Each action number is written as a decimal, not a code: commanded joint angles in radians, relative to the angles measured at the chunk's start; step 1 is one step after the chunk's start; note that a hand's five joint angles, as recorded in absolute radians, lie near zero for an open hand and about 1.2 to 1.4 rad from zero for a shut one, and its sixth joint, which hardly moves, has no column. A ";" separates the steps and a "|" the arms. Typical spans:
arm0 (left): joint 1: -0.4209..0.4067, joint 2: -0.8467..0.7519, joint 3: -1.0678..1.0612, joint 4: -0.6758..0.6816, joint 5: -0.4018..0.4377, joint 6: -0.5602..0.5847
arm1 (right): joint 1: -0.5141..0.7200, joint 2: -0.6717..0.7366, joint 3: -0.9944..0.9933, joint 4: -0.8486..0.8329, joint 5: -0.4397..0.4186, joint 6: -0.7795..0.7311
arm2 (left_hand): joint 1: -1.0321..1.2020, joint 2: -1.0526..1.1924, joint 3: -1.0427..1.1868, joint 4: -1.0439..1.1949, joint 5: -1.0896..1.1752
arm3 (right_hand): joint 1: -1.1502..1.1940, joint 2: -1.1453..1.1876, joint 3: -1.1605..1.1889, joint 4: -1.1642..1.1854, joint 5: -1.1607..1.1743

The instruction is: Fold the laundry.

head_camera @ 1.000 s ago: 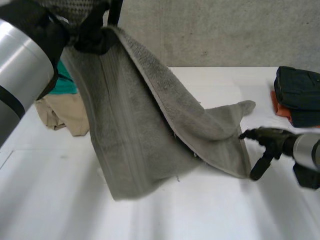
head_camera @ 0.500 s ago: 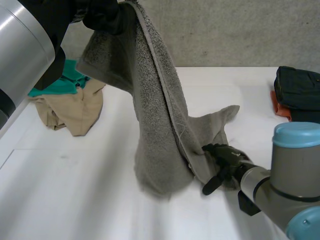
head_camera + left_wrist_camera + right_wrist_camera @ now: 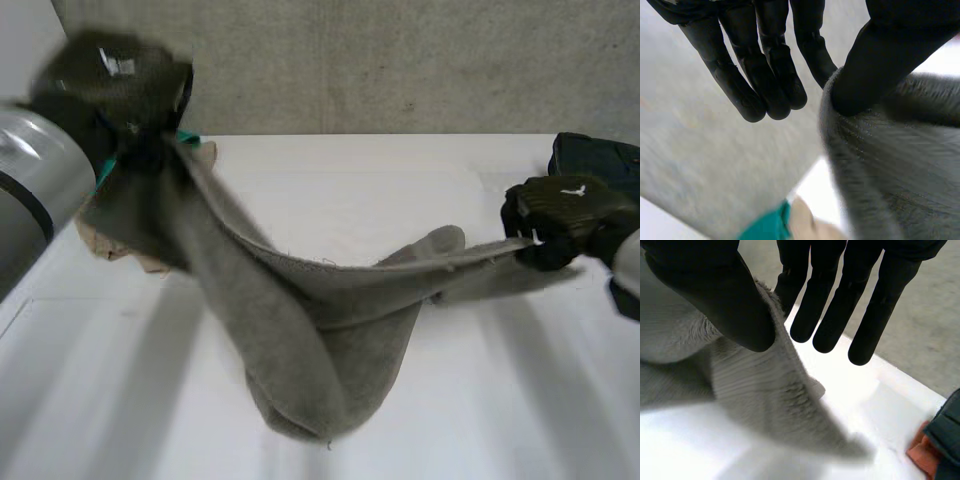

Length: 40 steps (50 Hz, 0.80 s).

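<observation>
The left hand (image 3: 115,85) is raised above the far left corner of the white tabletop (image 3: 500,400). Its thumb (image 3: 885,55) presses one end of a thick grey terry towel (image 3: 310,330) against the nearest finger, while the other fingers (image 3: 765,75) stay straight and loose, clear of the cloth.

The right hand (image 3: 560,220) is near the tabletop's right edge. It pinches the towel's opposite edge between its thumb (image 3: 715,295) and first finger, and its other fingers are extended and apart from the cloth.

Between the two hands the towel sags in a deep loop over the middle of the tabletop. Whether its lowest fold touches the surface cannot be told.

A teal garment (image 3: 765,227) and a beige garment (image 3: 802,222) lie bunched at the far left corner. A dark folded garment (image 3: 600,160) sits on an orange cloth (image 3: 920,452) at the far right corner.
</observation>
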 commanded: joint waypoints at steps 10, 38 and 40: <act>0.110 -0.485 0.399 0.210 0.153 0.071 | 0.114 0.443 -0.649 0.038 0.124 -0.257 | 0.234 0.199 0.208 0.197 0.233 | 0.257 0.225 0.212 0.203 0.228; 0.166 -0.393 0.118 0.611 0.066 0.007 | 0.082 0.406 -0.541 -0.517 0.164 0.119 | 0.234 0.199 0.208 0.197 0.233 | 0.257 0.225 0.212 0.203 0.228; 0.169 -0.412 0.032 0.658 0.098 0.057 | 0.072 0.399 -0.446 -0.497 0.126 0.107 | 0.234 0.199 0.208 0.197 0.233 | 0.257 0.225 0.212 0.203 0.228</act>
